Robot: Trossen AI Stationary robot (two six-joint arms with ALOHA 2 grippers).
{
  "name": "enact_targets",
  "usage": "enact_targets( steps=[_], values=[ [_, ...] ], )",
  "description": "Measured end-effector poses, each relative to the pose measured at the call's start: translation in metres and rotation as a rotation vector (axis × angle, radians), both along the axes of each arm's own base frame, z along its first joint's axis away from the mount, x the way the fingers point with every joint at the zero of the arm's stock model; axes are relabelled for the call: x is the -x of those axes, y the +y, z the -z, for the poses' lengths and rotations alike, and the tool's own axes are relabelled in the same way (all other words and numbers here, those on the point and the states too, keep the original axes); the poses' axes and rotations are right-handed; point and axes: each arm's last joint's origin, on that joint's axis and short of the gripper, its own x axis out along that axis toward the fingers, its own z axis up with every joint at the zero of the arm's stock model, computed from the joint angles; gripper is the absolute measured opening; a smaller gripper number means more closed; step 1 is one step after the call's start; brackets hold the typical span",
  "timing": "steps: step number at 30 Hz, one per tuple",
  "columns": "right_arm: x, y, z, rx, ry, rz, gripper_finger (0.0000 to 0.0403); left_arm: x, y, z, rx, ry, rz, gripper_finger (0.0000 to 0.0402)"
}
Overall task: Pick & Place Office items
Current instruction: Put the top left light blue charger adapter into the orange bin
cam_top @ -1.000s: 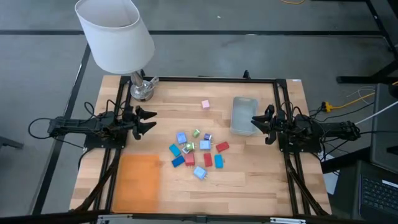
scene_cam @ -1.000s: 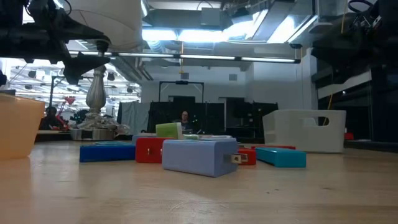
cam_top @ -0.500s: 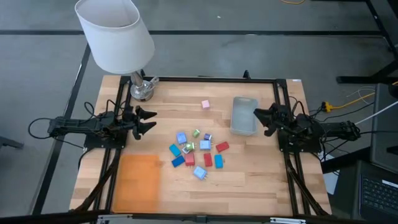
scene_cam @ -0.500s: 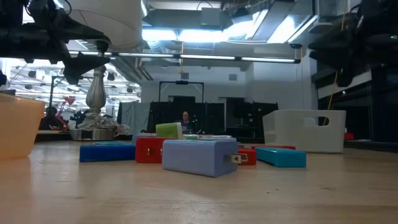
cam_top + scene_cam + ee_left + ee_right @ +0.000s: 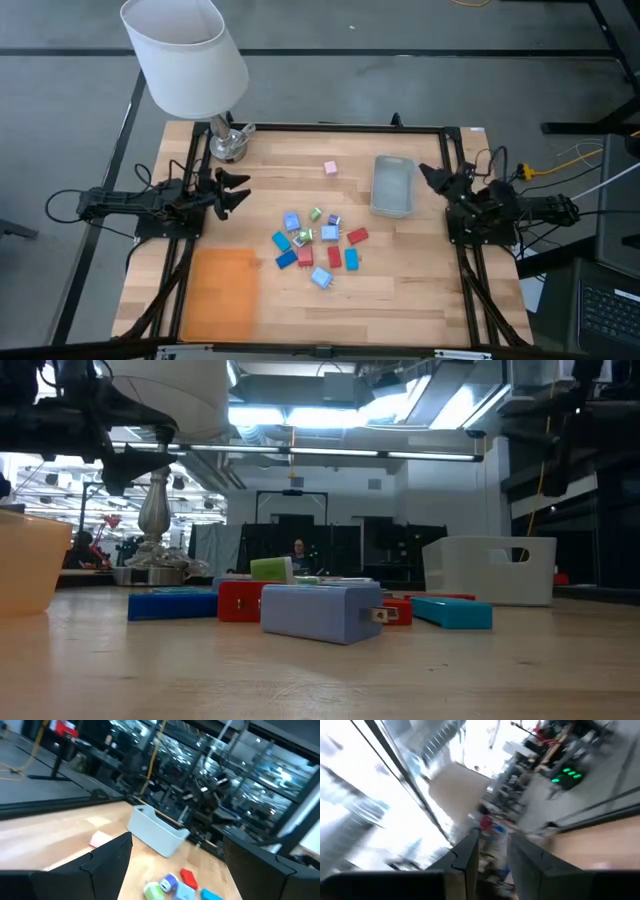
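High view, left to right.

Left gripper (image 5: 236,190): at the table's left edge, beyond the tray, fingers apart, holding nothing, aimed toward the pile. Its wrist view looks between the spread fingers to the bin and some items beyond.

Lamp (image 5: 185,55): white shade over a metal base, far left corner.

Tray (image 5: 220,295): deep, orange, near left; nothing lies on it.

Items (image 5: 318,247): about a dozen small blocks, blue, light blue, red and green, in a loose cluster at table centre, several touching. In the low view a light blue block (image 5: 320,610) stands nearest, with red, blue and green pieces just behind.

Pink block (image 5: 330,168): alone, well apart from the cluster, between it and the far edge, left of the bin.

Bin (image 5: 392,185): translucent grey-blue, right of centre; no items visible inside from above.

Right gripper (image 5: 428,174): just beside the bin's right side, fingers slightly apart, holding nothing, tilted toward the far edge.

Progress: judged at or near the start. No item shows in the bin or on the tray, neither gripper carries one, and the whole cluster plus the pink block remains to be moved. Which container is the goal cannot be told.
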Motion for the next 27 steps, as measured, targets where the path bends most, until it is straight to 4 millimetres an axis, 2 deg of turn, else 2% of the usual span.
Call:
enact_targets(
  steps=[7,12,15,21,27],
  values=[
    [0.005,0.000,-0.024,-0.010,-0.202,-0.025,0.0101,0.003,0.002,-0.013,0.005,-0.136,-0.067,0.0306],
    [-0.008,0.001,-0.069,0.056,-0.140,0.014,0.0101,0.007,0.002,-0.026,0.020,-0.282,-0.062,0.0306],
    [-0.030,0.004,-0.108,0.151,-0.075,0.024,0.0101,0.010,0.002,-0.032,0.026,-0.363,-0.051,0.0306],
    [-0.093,0.010,-0.178,0.480,0.151,0.173,0.0100,0.013,0.002,-0.037,0.013,-0.410,-0.072,0.0306],
    [-0.137,0.013,-0.234,0.691,0.261,0.314,0.0100,0.016,0.006,-0.038,0.091,-0.452,-0.195,0.0306]
  ],
)
